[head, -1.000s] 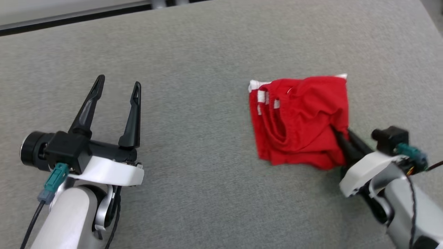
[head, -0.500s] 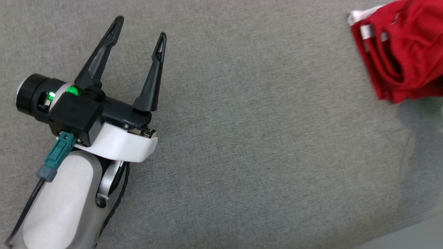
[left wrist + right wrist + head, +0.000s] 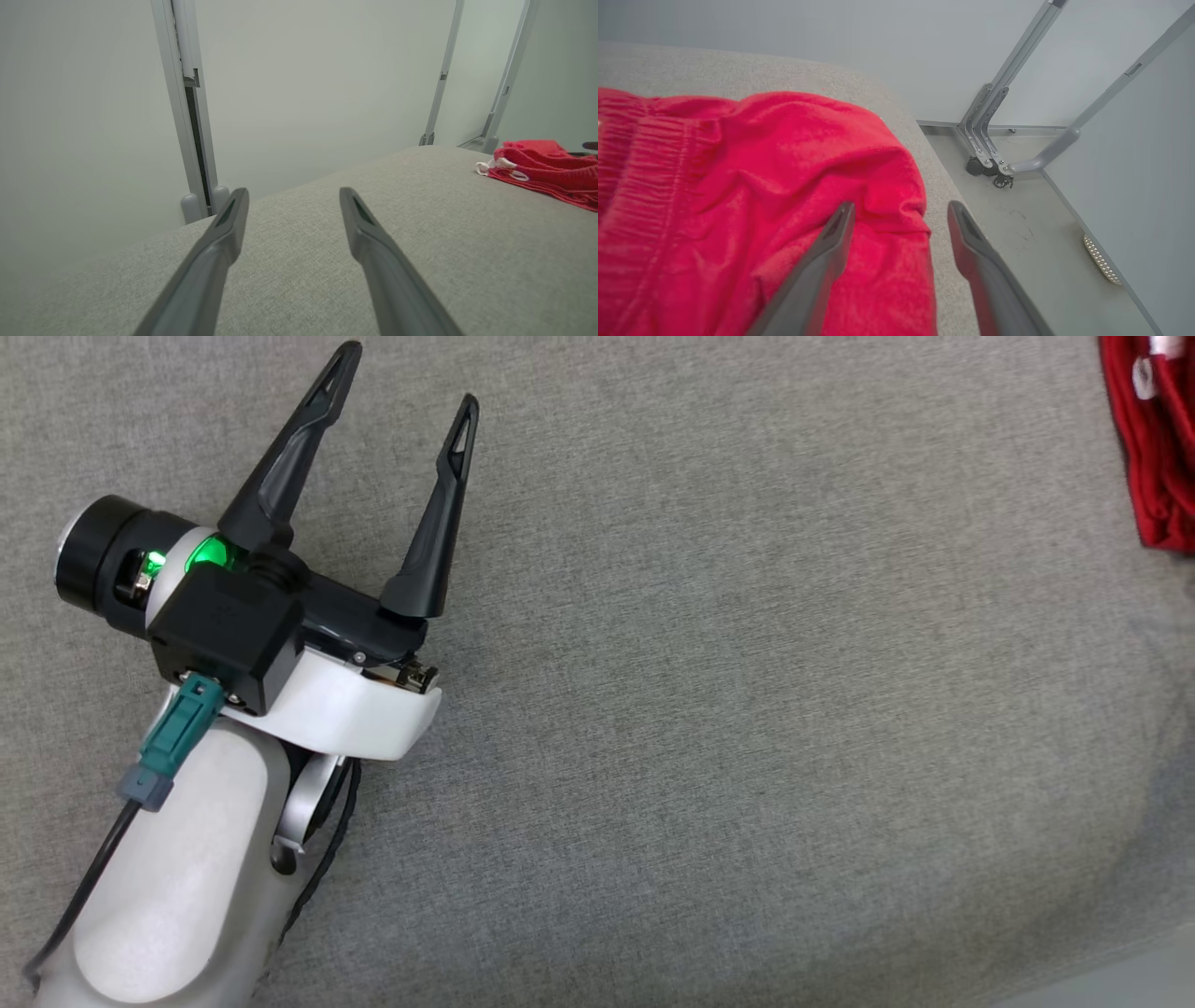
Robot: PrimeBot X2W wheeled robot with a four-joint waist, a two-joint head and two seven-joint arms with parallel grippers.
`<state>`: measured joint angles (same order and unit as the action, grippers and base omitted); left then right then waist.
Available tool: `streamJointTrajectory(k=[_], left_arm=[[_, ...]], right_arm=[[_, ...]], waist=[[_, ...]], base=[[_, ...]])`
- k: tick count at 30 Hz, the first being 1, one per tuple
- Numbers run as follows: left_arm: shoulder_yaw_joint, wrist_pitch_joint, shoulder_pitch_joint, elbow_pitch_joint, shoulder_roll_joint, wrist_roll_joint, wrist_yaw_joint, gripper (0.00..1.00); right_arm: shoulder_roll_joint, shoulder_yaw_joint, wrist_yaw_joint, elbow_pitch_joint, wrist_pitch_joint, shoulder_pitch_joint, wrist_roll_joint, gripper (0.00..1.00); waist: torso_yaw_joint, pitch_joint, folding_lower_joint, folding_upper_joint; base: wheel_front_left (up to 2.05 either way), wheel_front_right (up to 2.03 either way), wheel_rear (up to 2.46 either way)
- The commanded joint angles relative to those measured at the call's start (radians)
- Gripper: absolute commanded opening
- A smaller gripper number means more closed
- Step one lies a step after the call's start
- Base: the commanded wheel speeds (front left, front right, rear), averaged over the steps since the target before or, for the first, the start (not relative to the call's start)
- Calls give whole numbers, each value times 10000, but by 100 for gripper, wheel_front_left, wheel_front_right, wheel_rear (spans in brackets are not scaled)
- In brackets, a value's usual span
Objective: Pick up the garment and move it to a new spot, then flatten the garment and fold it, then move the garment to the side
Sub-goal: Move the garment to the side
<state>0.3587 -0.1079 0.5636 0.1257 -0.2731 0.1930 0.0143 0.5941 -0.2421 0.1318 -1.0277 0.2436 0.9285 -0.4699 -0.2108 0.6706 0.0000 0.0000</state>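
Note:
The garment (image 3: 1153,448) is red with white trim and lies folded and bunched on the grey fabric table (image 3: 747,709), cut off by the head view's top right edge. My left gripper (image 3: 408,378) stands open over bare table far to the garment's left, with nothing between its fingers. From the left wrist view the garment (image 3: 542,168) lies off to the right of my left gripper (image 3: 293,193). My right gripper (image 3: 899,212) is open just above a corner of the garment (image 3: 738,186), near the table's edge; whether a finger touches the cloth is unclear.
The table's edge (image 3: 1120,980) runs across the head view's lower right corner. Beyond the garment the table ends, and there the floor holds a grey metal frame on casters (image 3: 994,163). A pale wall with upright metal posts (image 3: 187,116) stands behind the table.
The head camera has swung and my right gripper has moved the garment to the right, so the garment slid to the picture's top right edge and my right arm left that view. A second ago my right gripper was shut on the garment; it is open now.

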Motion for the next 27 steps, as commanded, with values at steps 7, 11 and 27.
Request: streamJointTrajectory(k=[7, 11, 27], left_arm=[[-198, -263, -659, -409, -39, 300, 255, 100], [-361, -356, -1183, -545, -46, 508, 461, 100], [-1215, -884, -3324, -903, 189, 1422, 1388, 100]], right_arm=[[-643, 1144, -21, 1173, 218, -1015, 290, 100], [-1386, 1996, -21, 2908, 207, -2314, 656, 100], [-3988, 1909, -20, 7861, 82, -6142, 2100, 100]], waist=[[-389, -986, 0, 0], [-493, -1554, 0, 0], [504, -3551, 0, 0]], base=[[0, 0, 0], [0, 0, 0], [0, 0, 0]])
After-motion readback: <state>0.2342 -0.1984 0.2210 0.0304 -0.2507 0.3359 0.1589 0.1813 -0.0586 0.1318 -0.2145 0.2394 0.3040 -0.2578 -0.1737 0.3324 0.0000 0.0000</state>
